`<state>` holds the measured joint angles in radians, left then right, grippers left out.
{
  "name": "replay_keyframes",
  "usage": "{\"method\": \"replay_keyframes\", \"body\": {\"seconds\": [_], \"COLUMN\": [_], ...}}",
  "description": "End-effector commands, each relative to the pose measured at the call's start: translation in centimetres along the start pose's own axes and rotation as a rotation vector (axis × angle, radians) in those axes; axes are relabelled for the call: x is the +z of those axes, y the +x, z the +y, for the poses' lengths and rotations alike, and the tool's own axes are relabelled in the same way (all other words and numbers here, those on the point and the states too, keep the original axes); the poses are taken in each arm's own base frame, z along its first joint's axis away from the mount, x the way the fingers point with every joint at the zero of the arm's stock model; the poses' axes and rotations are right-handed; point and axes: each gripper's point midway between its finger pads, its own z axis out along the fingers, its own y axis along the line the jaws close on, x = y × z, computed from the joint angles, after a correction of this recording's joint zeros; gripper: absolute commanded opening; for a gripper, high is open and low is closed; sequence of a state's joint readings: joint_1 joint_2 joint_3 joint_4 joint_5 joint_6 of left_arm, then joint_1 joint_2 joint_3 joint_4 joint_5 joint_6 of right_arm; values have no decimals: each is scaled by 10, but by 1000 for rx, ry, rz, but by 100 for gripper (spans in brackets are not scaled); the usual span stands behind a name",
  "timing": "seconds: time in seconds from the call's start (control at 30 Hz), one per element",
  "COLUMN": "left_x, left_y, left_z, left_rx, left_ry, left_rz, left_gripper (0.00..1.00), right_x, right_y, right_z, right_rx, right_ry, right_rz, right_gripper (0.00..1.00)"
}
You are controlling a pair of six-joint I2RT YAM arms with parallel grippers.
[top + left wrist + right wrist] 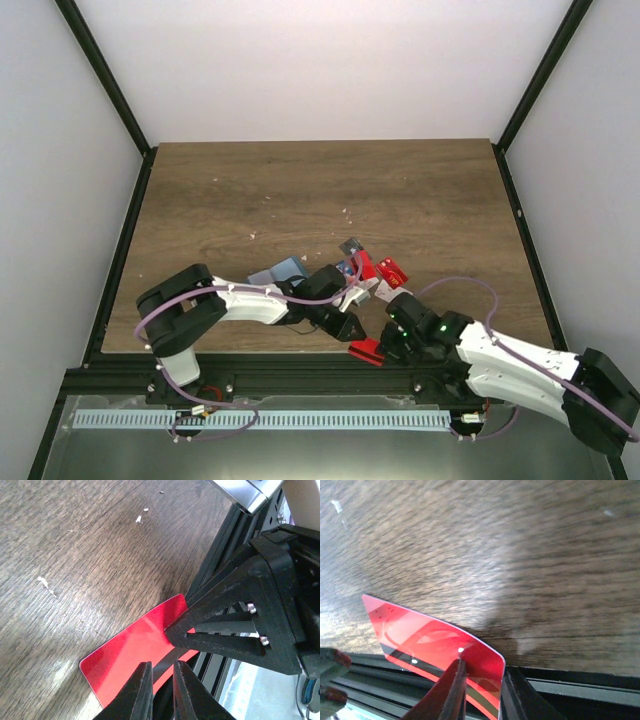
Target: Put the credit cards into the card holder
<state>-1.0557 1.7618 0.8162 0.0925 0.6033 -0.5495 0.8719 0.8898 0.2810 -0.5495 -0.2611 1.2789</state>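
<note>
A red credit card point(420, 635) with a black stripe lies at the table's near edge and overhangs it. My right gripper point(485, 667) is shut on that card's corner, one finger on top and one at its edge. The left wrist view shows the same card point(130, 645) pinched by the right gripper's black fingers point(225, 625). Just above the card, my left gripper point(162, 665) is shut to a thin gap with nothing in it. From above, both grippers point(348, 322) point(378, 345) meet at the red card point(365, 351). Behind the left arm lies the teal-blue card holder point(283, 270).
More credit cards point(358, 262), among them a red one point(392, 271), lie in a small pile just beyond the grippers. The black frame rail point(300, 375) runs along the table's near edge. Pale crumbs point(346, 211) dot the wooden table.
</note>
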Motion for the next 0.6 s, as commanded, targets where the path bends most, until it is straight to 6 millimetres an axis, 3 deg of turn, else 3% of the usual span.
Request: {"method": "replay_keyframes", "body": {"seconds": [0.0, 0.1, 0.37, 0.57], "left_x": [-14, -37, -128, -202], "left_y": [-13, -27, -63, -71], "left_z": [-7, -7, 7, 26], "left_rx": [8, -6, -71, -161], "left_ry": [-17, -71, -201, -269], "left_rz": [-71, -147, -396, -612], "left_gripper": [14, 14, 20, 31], "right_x": [-3, -13, -48, -80], "right_y": [-7, -11, -33, -65], "right_z": [-11, 6, 84, 149], "right_rx": [13, -6, -107, -159], "right_ry": [36, -11, -229, -455], "right_rz": [-53, -80, -187, -291], "right_gripper": [14, 1, 1, 1]}}
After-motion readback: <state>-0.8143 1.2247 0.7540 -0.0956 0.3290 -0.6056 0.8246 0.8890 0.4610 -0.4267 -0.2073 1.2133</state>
